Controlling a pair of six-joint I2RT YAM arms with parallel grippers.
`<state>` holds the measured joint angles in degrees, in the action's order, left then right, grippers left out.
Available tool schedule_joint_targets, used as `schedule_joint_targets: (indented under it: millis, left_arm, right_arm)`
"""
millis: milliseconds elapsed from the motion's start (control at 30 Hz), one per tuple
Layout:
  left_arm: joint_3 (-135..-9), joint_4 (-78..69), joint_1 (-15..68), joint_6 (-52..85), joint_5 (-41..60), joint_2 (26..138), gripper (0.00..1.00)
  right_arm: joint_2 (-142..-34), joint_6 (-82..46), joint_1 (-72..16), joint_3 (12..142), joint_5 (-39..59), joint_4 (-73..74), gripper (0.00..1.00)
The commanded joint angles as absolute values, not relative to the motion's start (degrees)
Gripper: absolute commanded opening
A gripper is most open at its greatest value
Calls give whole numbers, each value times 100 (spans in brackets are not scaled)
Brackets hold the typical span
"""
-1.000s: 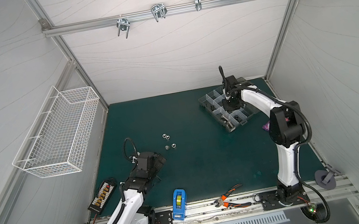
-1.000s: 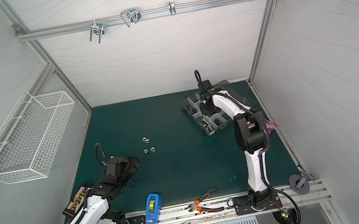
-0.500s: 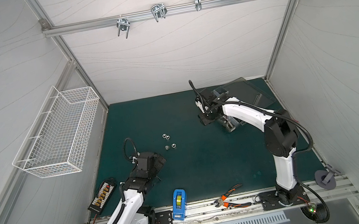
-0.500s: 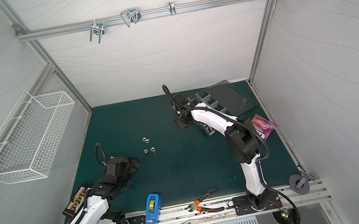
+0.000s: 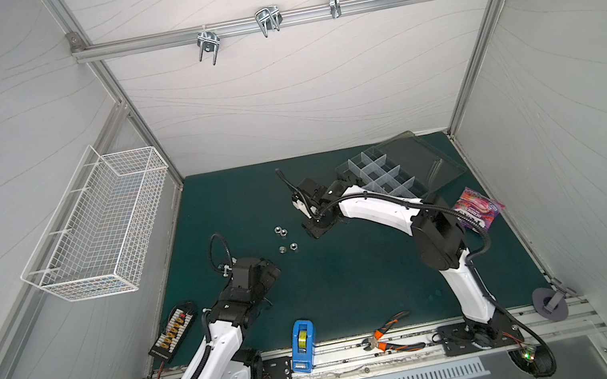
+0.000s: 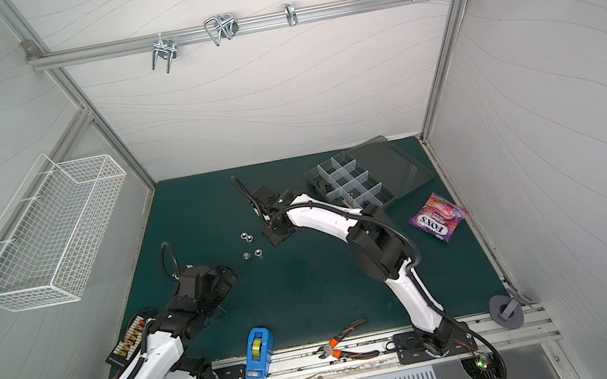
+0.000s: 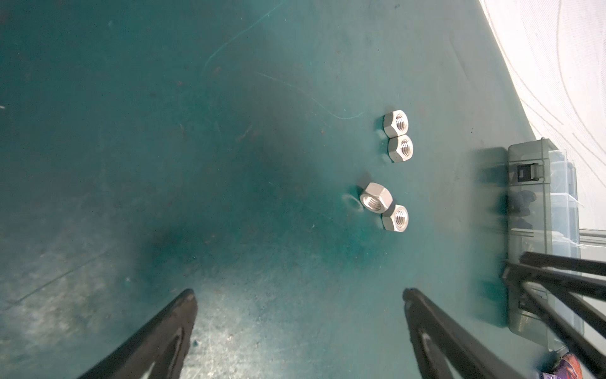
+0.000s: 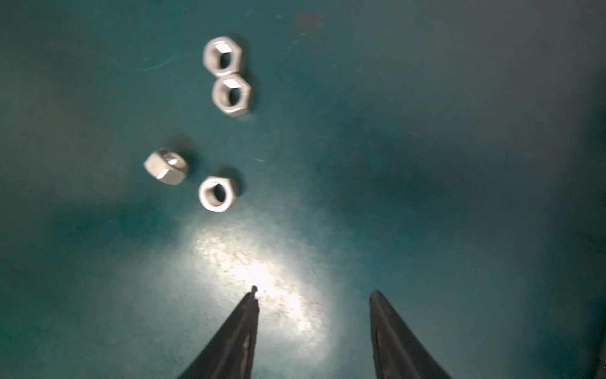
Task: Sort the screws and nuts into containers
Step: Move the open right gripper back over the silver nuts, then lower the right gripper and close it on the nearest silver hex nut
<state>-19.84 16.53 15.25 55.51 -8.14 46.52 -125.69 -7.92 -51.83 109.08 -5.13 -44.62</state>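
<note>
Four silver nuts (image 5: 283,232) lie loose on the green tabletop (image 5: 353,287), with the containers (image 5: 374,169) off at its upper right.

In both top views the nuts sit left of centre in two pairs: the upper two touch, and the lower two (image 8: 215,193) are close but apart. Just to their right the right hand (image 5: 317,231) hangs low, fingers (image 8: 247,315) apart with only bare mat between them. The left hand (image 5: 268,274), below and left of the nuts, is spread wide and holds nothing. The containers are compartments of a clear grey organizer box, lid (image 5: 421,161) laid back, contents too small to make out. A purple sweets bag (image 6: 438,217) lies below the box. Orange pliers (image 5: 389,338) and a blue tape dispenser (image 5: 303,346) rest along the bottom edge.
</note>
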Motion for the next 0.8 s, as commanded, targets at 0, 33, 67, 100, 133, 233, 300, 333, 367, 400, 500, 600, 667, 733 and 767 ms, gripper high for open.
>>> schedule_joint_targets:
  millis: [0,33,67,100,133,233,300,333,367,400,500,600,667,733,767]
  left_arm:
    - [-2116,1627,1494,5555,-874,4604,99]
    - [-2110,1642,1494,5556,-875,4588,99]
    - [-2117,1648,1494,5555,-872,4582,99]
    - [-2118,1662,1494,5554,-870,4573,99]
    - [-2118,1669,1494,5555,-872,4550,99]
    - [-2101,1697,1494,5555,-896,4499,99]
    - [-2078,1690,1494,5553,-910,4466,99]
    - [-2074,1695,1494,5563,-913,4465,99]
    - [-2074,1691,1494,5563,-918,4468,99]
    - [-2067,1690,1494,5563,-909,4467,99]
    - [-2074,1689,1494,5563,-906,4498,99]
    - [-2074,1684,1494,5555,-897,4520,99]
    - [-2074,1669,1494,5554,-897,4528,99]
    - [-2074,1648,1494,5555,-903,4543,99]
    - [-2074,1644,1494,5559,-903,4553,99]
  right_arm:
    - [-12860,-609,-5380,11206,-459,-4649,71]
    - [-12933,-574,-5424,11287,-478,-4654,74]
    - [-13006,-548,-5455,11364,-500,-4661,77]
    - [-13060,-532,-5476,11439,-495,-4671,77]
    - [-13129,-506,-5484,11507,-500,-4683,78]
    - [-13304,-483,-5506,11693,-473,-4710,79]
    - [-13425,-461,-5502,11793,-453,-4736,79]
    - [-13487,-454,-5510,11844,-453,-4750,79]
    - [-13553,-440,-5511,11904,-445,-4763,80]
    - [-13609,-427,-5511,11942,-435,-4764,80]
    - [-13765,-375,-5520,12091,-441,-4778,79]
    - [-13874,-321,-5537,12210,-424,-4772,77]
    - [-13926,-286,-5546,12278,-412,-4772,76]
    - [-13973,-253,-5567,12338,-395,-4764,74]
    - [-14004,-231,-5573,12370,-379,-4771,74]
